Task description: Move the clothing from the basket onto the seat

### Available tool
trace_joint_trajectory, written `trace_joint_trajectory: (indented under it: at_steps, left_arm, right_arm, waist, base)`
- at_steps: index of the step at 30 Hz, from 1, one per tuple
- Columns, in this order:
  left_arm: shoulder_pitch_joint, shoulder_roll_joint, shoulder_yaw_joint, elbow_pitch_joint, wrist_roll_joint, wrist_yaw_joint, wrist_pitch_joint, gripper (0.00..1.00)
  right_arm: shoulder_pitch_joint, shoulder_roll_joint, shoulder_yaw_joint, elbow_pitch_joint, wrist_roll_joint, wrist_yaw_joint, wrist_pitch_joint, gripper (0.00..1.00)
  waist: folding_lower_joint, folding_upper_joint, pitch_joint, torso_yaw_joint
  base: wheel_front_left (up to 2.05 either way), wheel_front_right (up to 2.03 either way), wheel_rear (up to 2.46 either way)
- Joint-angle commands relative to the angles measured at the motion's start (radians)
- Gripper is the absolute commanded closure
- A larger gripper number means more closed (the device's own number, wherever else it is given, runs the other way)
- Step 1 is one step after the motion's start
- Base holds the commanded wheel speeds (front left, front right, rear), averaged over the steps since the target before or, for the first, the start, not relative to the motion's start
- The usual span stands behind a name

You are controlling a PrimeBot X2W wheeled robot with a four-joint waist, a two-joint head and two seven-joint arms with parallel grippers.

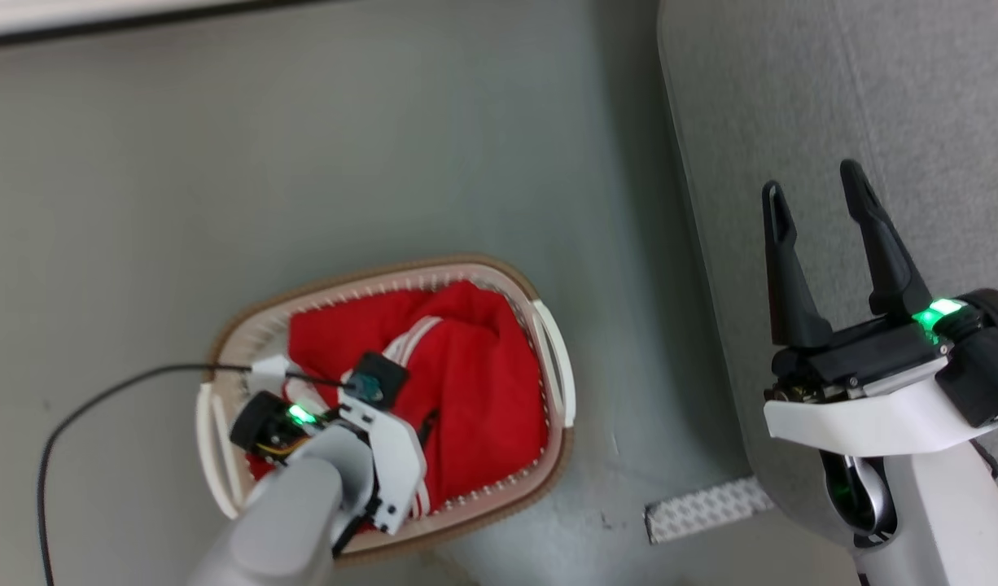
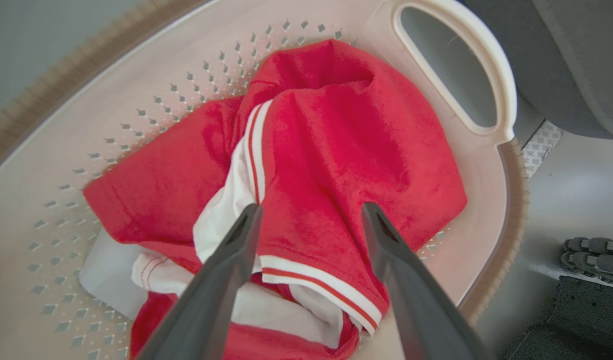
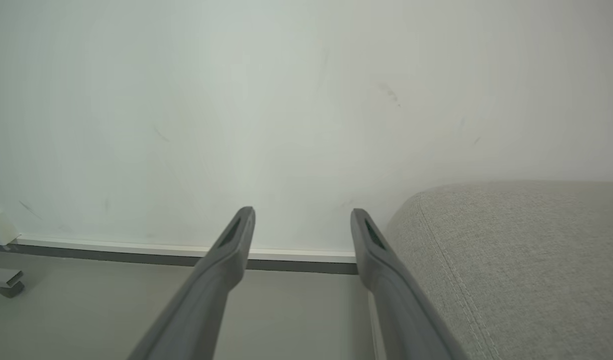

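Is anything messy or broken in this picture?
Nothing looks broken or spilled. The red clothing lies crumpled in a heap, but all inside the basket. Oddities: a white patterned strip on the floor by the seat, and a black cable looping left of the basket.

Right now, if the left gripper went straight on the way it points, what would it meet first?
Most likely the red clothing in the basket: the open left gripper points straight at its top fold. How near the fabric is, I cannot tell.
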Motion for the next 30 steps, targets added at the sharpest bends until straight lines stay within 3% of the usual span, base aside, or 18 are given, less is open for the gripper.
trace_joint_trajectory:
  at_steps: [1,10,20,21,22,30]
  left_arm:
    - [-0.040,0.025,-0.010,0.029,-0.026,-0.002,0.022,0.00]
    - [-0.179,0.057,0.007,0.126,-0.029,0.028,0.035,0.00]
    - [-0.242,0.045,-0.010,0.225,-0.038,0.018,0.041,0.00]
    - [-0.243,0.041,-0.018,0.237,-0.037,0.014,0.047,0.32]
    - [-0.246,0.035,-0.026,0.242,-0.039,0.010,0.038,1.00]
    - [-0.206,-0.003,-0.036,0.276,-0.099,0.000,-0.103,1.00]
  right_arm:
    - [-0.024,0.003,0.002,-0.018,0.014,-0.002,-0.003,0.00]
    - [-0.071,0.004,-0.002,-0.091,0.067,-0.002,-0.003,0.00]
    - [-0.086,0.004,0.009,-0.128,0.081,-0.002,-0.003,0.00]
    - [-0.086,0.004,0.010,-0.128,0.080,-0.002,-0.003,0.00]
    - [-0.085,0.004,0.011,-0.125,0.078,-0.002,-0.003,0.00]
    - [-0.041,0.004,-0.005,-0.079,0.059,-0.002,-0.003,0.00]
  waist:
    - [-0.0003,0.0000,0.104,-0.055]
    - [-0.0003,0.0000,0.223,-0.062]
    - [-0.0003,0.0000,0.280,-0.070]
    - [-0.0003,0.0000,0.280,-0.071]
    - [-0.0003,0.0000,0.278,-0.070]
    - [-0.0003,0.0000,0.158,-0.033]
  base:
    - [0.00,0.00,0.00]
    - [0.00,0.00,0.00]
    - [0.00,0.00,0.00]
    - [0.00,0.00,0.00]
    - [0.00,0.00,0.00]
    - [0.00,0.00,0.00]
